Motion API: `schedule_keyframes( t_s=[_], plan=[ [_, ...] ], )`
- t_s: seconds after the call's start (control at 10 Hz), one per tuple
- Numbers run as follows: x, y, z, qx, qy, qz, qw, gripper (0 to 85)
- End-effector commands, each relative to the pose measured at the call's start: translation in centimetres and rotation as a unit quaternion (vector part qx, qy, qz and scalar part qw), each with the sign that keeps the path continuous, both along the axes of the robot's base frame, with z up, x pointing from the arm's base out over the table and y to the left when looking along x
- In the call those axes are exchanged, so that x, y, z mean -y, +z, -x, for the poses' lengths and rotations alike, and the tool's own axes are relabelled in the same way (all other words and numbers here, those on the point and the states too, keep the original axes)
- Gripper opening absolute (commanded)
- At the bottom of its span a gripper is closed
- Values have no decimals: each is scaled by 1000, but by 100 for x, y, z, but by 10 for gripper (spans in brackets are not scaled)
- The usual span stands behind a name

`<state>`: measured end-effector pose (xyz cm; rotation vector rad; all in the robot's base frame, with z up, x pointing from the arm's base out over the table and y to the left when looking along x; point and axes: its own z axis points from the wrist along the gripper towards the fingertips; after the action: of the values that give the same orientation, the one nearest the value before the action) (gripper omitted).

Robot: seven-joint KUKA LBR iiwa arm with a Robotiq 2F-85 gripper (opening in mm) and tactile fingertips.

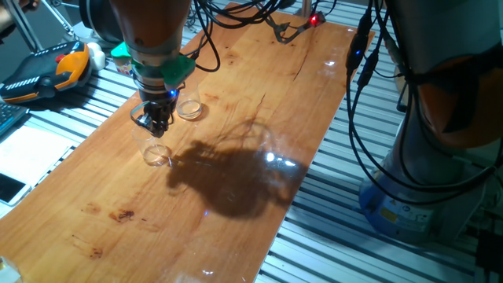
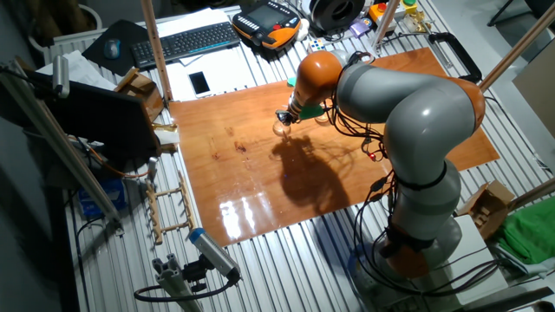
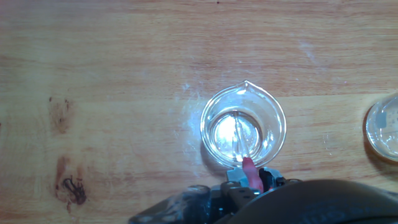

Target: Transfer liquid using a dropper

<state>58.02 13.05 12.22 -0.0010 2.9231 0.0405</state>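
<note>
A small clear cup with a spout [image 3: 244, 126] stands on the wooden table and holds a shallow layer of clear liquid [image 3: 224, 138]. It also shows in one fixed view [image 1: 157, 154]. The thin transparent dropper [image 3: 240, 142] points down into this cup, with its pink-red end [image 3: 250, 172] up at the gripper. My gripper [image 1: 155, 124] hangs right above the cup and is shut on the dropper. It is small in the other fixed view [image 2: 284, 119]. A second clear cup [image 1: 189, 108] stands just behind, at the right edge of the hand view [image 3: 384, 127].
The wooden tabletop [image 1: 236, 204] lies on a slatted metal bench. A teach pendant [image 1: 43, 72] and a phone [image 1: 9, 187] lie to the left of the board. Cables [image 1: 369, 94] hang at the right edge. A keyboard [image 2: 186, 41] lies beyond the board.
</note>
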Motion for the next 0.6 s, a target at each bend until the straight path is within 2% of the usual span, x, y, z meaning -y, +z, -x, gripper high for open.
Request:
schedule_keyframes(
  t_s=[0.0, 0.5],
  plan=[
    [-1, 0, 0, 0, 0, 0, 1000, 203],
    [-1, -2, 0, 1, 0, 1, 1000, 163]
  ],
)
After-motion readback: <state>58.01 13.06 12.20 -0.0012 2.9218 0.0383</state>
